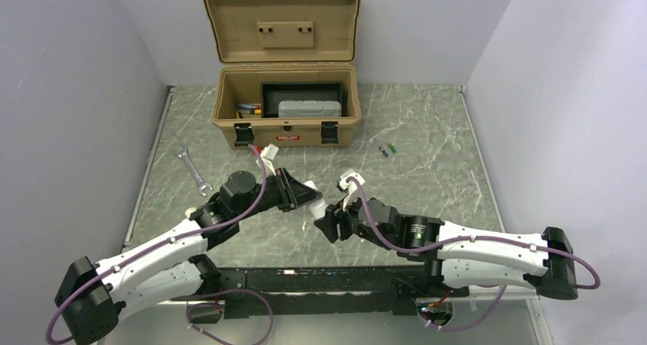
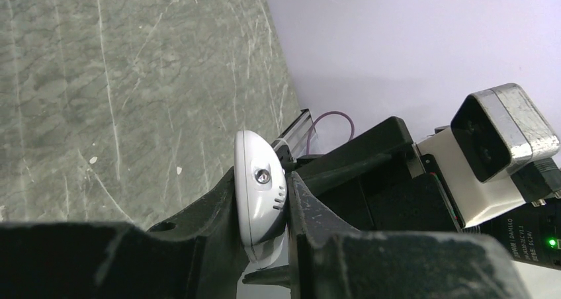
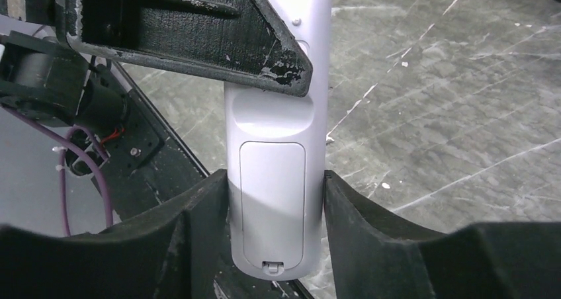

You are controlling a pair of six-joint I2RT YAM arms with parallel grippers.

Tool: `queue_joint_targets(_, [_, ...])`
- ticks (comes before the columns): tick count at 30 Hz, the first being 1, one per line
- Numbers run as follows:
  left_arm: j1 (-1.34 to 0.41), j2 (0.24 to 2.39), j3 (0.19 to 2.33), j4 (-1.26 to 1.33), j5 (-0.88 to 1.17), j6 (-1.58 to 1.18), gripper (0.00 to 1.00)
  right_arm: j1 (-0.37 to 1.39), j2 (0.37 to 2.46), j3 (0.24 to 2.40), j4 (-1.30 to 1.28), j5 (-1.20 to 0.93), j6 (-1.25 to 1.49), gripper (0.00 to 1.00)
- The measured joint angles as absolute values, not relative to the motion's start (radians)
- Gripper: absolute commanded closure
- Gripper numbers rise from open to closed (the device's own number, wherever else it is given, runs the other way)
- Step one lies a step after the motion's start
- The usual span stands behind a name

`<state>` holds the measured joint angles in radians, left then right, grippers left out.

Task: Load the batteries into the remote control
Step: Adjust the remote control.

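We see the left arm (image 1: pixel 152 257) and the right arm (image 1: pixel 488 253), each with smooth white shells, black round joint housings and a purple cable (image 1: pixel 385 227) looped along it and held by small ties. The left end effector (image 1: pixel 309 193) and the right end effector (image 1: pixel 326 221) are matt black, with rough, wedge-shaped fingers (image 3: pixel 251 47) scuffed pale at the edges. On the right wrist we note a silver-cased camera (image 2: pixel 504 130) on a white block (image 2: pixel 479 196), and a small green light (image 2: pixel 551 242).
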<state>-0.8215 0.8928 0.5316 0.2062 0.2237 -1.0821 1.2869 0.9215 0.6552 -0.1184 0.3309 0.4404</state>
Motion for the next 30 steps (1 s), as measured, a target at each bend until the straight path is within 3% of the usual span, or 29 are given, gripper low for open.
queue_joint_targets(2, [-0.822, 0.892, 0.533, 0.197, 0.221, -1.082, 1.0, 1.287, 0.924, 0.657, -0.119, 0.331, 0.436, 0.68])
queue_joint_targets(5, [-0.821, 0.886, 0.533, 0.196, 0.215, -1.082, 0.9, 1.285, 0.932, 0.667, -0.127, 0.332, 0.434, 0.89])
queue_joint_targets(9, [-0.814, 0.879, 0.531, 0.199, 0.208, -1.086, 0.76, 1.282, 0.956, 0.692, -0.136, 0.333, 0.419, 1.0])
queue_joint_targets(14, [-0.812, 0.874, 0.528, 0.199, 0.202, -1.086, 0.72, 1.281, 0.972, 0.709, -0.15, 0.331, 0.413, 1.0])
queue_joint_targets(17, [-0.812, 0.874, 0.527, 0.198, 0.201, -1.086, 0.85, 1.281, 0.973, 0.71, -0.152, 0.331, 0.411, 0.97])
queue_joint_targets(20, [-0.812, 0.871, 0.527, 0.196, 0.198, -1.088, 1.0, 1.282, 0.972, 0.71, -0.152, 0.331, 0.411, 0.52])
queue_joint_targets(21, [-0.812, 0.87, 0.527, 0.195, 0.197, -1.089, 1.0, 1.282, 0.971, 0.71, -0.152, 0.331, 0.411, 0.43])
queue_joint_targets(23, [-0.812, 0.867, 0.528, 0.189, 0.194, -1.093, 1.0, 1.282, 0.971, 0.712, -0.154, 0.33, 0.413, 0.35])
queue_joint_targets(27, [-0.813, 0.868, 0.528, 0.175, 0.194, -1.097, 1.0, 1.282, 0.988, 0.73, -0.161, 0.329, 0.402, 0.36])
queue_joint_targets(30, [-0.813, 0.868, 0.528, 0.167, 0.194, -1.103, 1.0, 1.282, 1.023, 0.754, -0.168, 0.326, 0.392, 0.53])
